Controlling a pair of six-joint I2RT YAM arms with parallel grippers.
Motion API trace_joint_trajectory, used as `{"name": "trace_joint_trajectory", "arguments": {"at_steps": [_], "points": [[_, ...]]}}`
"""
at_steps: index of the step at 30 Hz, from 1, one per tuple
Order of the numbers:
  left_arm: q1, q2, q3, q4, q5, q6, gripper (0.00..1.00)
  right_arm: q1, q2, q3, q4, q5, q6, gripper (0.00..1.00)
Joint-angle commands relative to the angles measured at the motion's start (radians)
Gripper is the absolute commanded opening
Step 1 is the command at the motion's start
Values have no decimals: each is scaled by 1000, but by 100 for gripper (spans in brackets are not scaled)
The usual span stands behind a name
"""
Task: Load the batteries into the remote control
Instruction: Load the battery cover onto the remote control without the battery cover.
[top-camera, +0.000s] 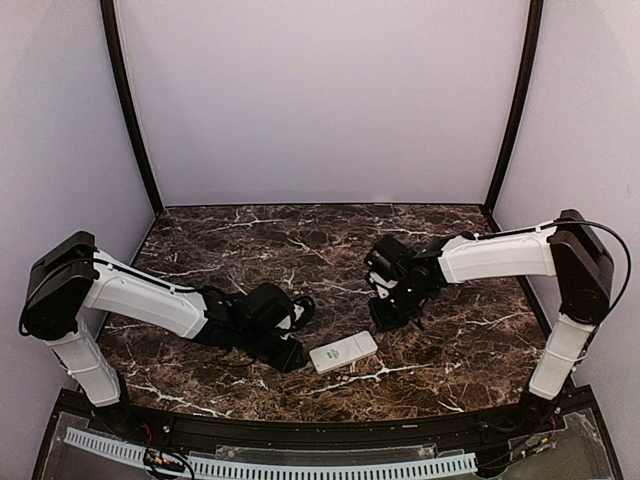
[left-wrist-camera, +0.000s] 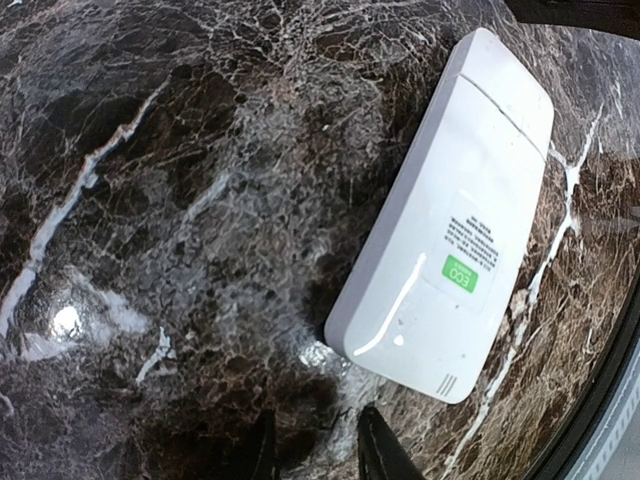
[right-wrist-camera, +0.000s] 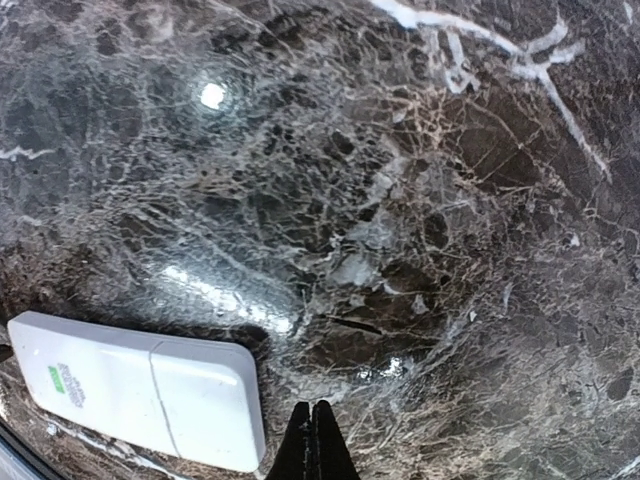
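The table's black front rim (top-camera: 300, 432) runs closest. Just behind it lies one remote control (top-camera: 343, 352), flat and label side up. The left gripper (top-camera: 297, 357) is at its left end and the right gripper (top-camera: 385, 318) is near its far right end. Bare marble stretches beyond both.

Left wrist: the fingers (left-wrist-camera: 375, 455) are slightly parted and empty, and the remote is beside them by the rim.

Right wrist: the fingers (right-wrist-camera: 322, 445) are pressed together on nothing, with the remote just to their left.

Overhead light throws small glare spots on the glossy table (left-wrist-camera: 66, 320).
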Motion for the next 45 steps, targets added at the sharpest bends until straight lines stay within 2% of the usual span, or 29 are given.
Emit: {"name": "trace_joint_trajectory", "arguments": {"at_steps": [1, 2, 4, 6, 7, 18, 24, 35, 40, 45], "points": [[-8, -11, -33, -65, 12, 2, 24, -2, 63, 14, -27, 68, 46, 0], [-8, -11, -35, -65, 12, 1, 22, 2, 69, 15, -27, 76, 48, 0], [-8, -11, -40, -60, 16, -1, 9, 14, 82, 21, -34, 95, 50, 0], [-10, -7, -45, -56, 17, -3, 1, 26, 99, 26, -43, 109, 51, 0], [-10, -2, -43, -56, 17, -4, 0, 30, 108, 27, -47, 112, 52, 0], [-19, 23, -30, -53, 19, -1, 0, 60, 108, 3, -75, 139, 80, 0], [-38, 46, -4, -63, 18, 11, 0, 115, 137, 12, -110, 150, 126, 0], [-48, 93, 40, -54, 53, 25, 0, 234, 236, 132, -150, 124, 174, 0], [-47, 94, 40, -48, 55, 27, 0, 232, 205, 128, -140, 123, 160, 0], [-47, 72, 23, -53, 31, 23, 0, 118, 109, 35, -154, 156, 141, 0]]}}
